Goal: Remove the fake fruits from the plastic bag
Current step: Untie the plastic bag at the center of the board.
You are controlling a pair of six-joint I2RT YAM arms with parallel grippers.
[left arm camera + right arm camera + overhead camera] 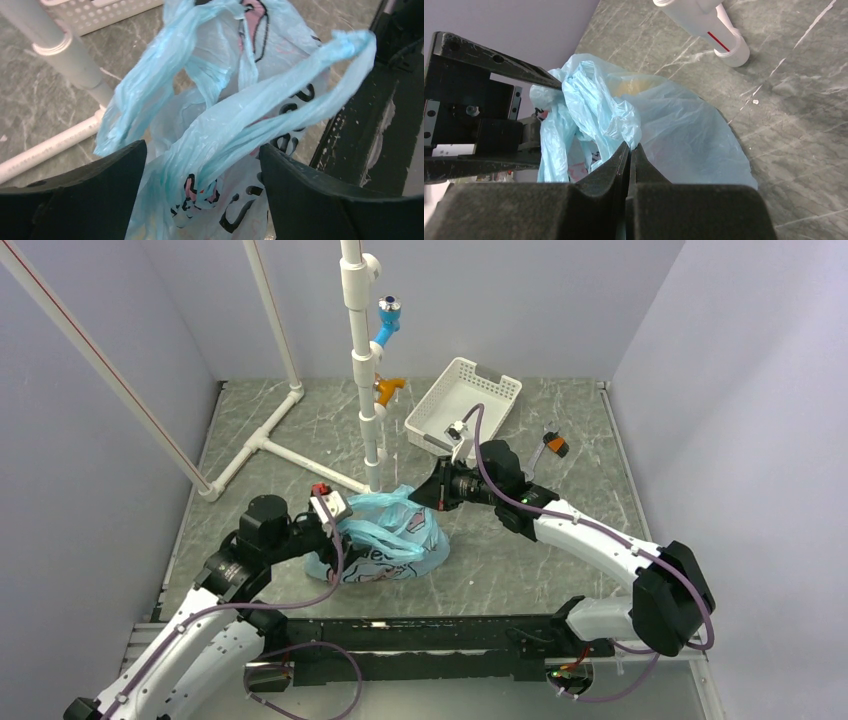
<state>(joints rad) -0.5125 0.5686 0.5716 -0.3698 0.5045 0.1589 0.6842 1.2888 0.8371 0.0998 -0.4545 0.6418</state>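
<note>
The light-blue plastic bag lies crumpled on the table between my two grippers. My left gripper is open at the bag's left side. In the left wrist view the bag's loop handles hang between its spread fingers. My right gripper is at the bag's upper right. In the right wrist view its jaws are shut, pinching a fold of the bag at the tips. The fake fruits are hidden inside. Only a faint yellow-orange tint shows through the plastic.
A white PVC pipe stand rises just behind the bag, with pipes on the floor to the left. A white perforated basket stands at the back. An orange-handled wrench lies to its right. Walls close in on three sides.
</note>
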